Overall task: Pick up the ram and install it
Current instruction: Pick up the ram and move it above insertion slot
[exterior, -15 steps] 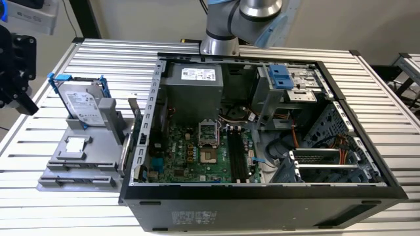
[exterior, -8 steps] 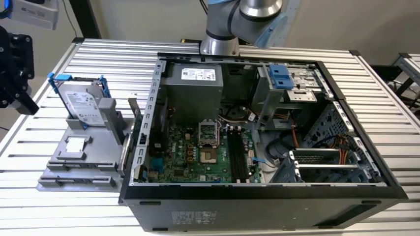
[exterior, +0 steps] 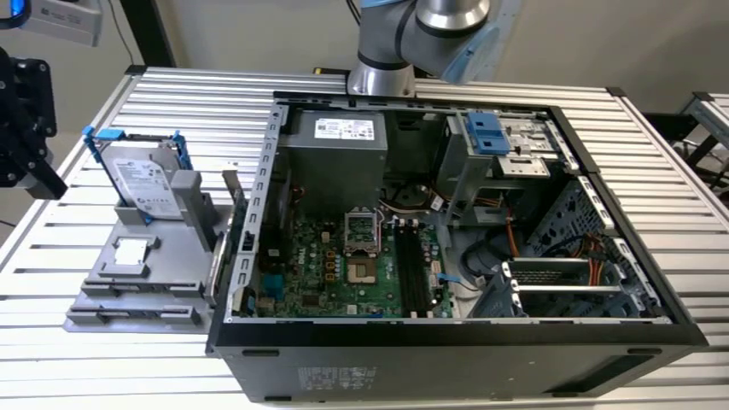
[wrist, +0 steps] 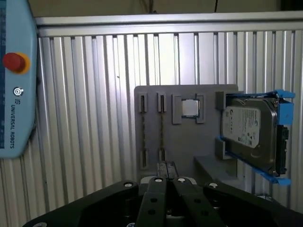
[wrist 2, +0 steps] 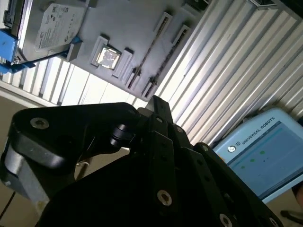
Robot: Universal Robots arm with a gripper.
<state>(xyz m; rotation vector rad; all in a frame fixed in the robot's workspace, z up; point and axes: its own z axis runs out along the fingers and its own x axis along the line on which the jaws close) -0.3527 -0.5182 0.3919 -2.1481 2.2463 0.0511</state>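
At the arm's tip: gripper (wrist: 165,164), black, its two fingers (wrist: 156,189) pressed together with nothing between them.

Just past the fingertips in the first wrist view: grey fixture plate (wrist: 208,142), lying flat on the table (wrist: 85,118). The tips sit over the plate's near edge, in line with the end of one holder; they are well above it.

On the plate, item one: ram (wrist: 162,128), two thin dark sticks standing on edge, side by side and parallel, each seated in a pair of small grey end holders. Neither stick is gripped. Both show again in the second wrist view (wrist 2: 154,45).

Item two: square processor chip (wrist: 191,108), set in a recess beside the sticks.

Item three: silver hard drive (wrist: 246,132) in a blue frame (wrist: 284,113), propped upright at the plate's far end from the ram.

Beside the plate: pale blue teach pendant (wrist: 14,94) with a red button, resting on the slatted table.

In the exterior view, at the plate's right: open computer case (exterior: 456,359) lying on its side, with the green motherboard (exterior: 341,273) exposed and its long black slots (exterior: 412,269) unfilled. The arm (exterior: 422,26) rises behind the case.
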